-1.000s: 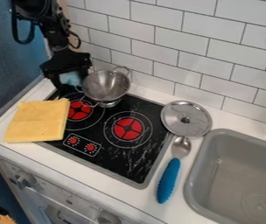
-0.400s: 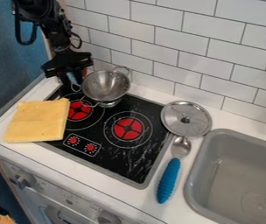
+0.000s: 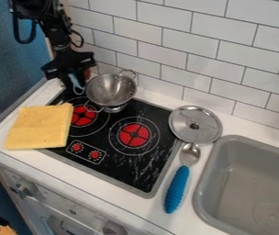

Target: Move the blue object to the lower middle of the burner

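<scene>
The gripper (image 3: 75, 84) hangs at the upper left, over the back left corner of the stove, just left of the metal colander. It is shut on the light blue object (image 3: 75, 79), which shows as a narrow strip between the dark fingers; most of its shape is hidden. The black stove top (image 3: 119, 161) has one red burner (image 3: 134, 135) near its middle and another red burner (image 3: 83, 115) at the left, in front of the gripper.
The metal colander (image 3: 111, 89) stands at the back of the stove. A yellow cloth (image 3: 39, 127) overlaps its left edge. To the right are a round lid (image 3: 194, 124), a spoon with a blue handle (image 3: 177, 189) and a grey sink (image 3: 248, 181).
The gripper's fingers have drawn together on the light blue object, which now shows narrower. A small red thing has come into sight beside the gripper. The arm has otherwise barely moved.
</scene>
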You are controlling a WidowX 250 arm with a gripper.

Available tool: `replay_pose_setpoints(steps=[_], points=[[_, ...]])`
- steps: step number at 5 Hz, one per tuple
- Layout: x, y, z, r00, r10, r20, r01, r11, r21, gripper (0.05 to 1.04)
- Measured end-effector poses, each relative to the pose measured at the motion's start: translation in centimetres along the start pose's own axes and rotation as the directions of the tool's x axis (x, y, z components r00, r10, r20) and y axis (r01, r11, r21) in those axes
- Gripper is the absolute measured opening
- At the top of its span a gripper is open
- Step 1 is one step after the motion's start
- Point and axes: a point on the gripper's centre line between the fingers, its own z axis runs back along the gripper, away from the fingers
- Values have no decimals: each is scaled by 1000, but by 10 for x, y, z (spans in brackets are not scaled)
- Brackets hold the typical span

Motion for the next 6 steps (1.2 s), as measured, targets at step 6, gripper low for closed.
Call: replay_pose_setpoints(steps=[6], points=[[-116,21,94,978,-208,-28,208,978,-1,317]])
